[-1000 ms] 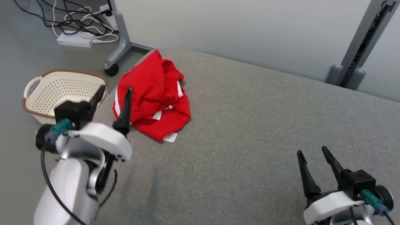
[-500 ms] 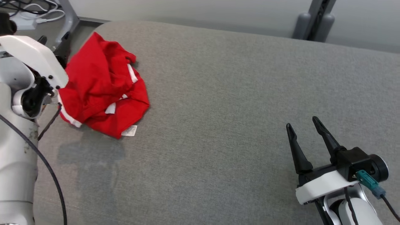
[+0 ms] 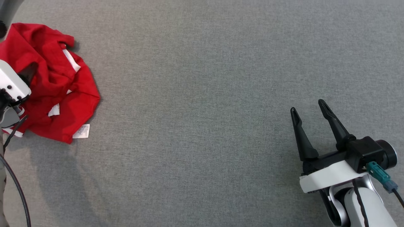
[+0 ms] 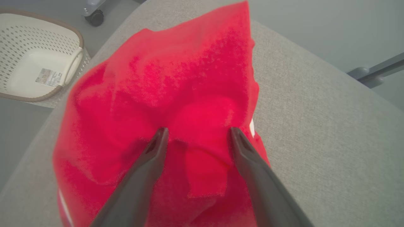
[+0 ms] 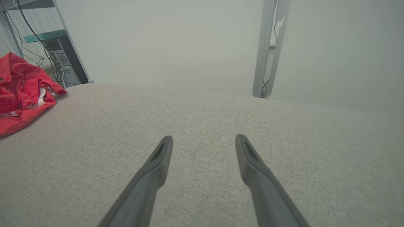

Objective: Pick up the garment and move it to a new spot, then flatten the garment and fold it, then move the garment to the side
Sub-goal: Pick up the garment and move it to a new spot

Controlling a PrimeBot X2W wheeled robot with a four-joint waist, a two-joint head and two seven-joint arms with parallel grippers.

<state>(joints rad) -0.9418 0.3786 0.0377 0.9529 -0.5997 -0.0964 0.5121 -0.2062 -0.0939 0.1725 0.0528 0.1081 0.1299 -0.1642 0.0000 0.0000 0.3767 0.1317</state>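
Red garment [image 4: 189,72] at the left edge of the table [image 3: 202,126]: left gripper [image 4: 197,130] has descended over it, jaws wide (nothing gripped yet); right gripper [image 3: 307,105] wide; grasp next

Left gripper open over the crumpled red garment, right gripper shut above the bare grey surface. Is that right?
Not quite. The right gripper is open, not shut: the right wrist view shows its two fingers spread apart above the grey surface. The left gripper is indeed open over the crumpled red garment.
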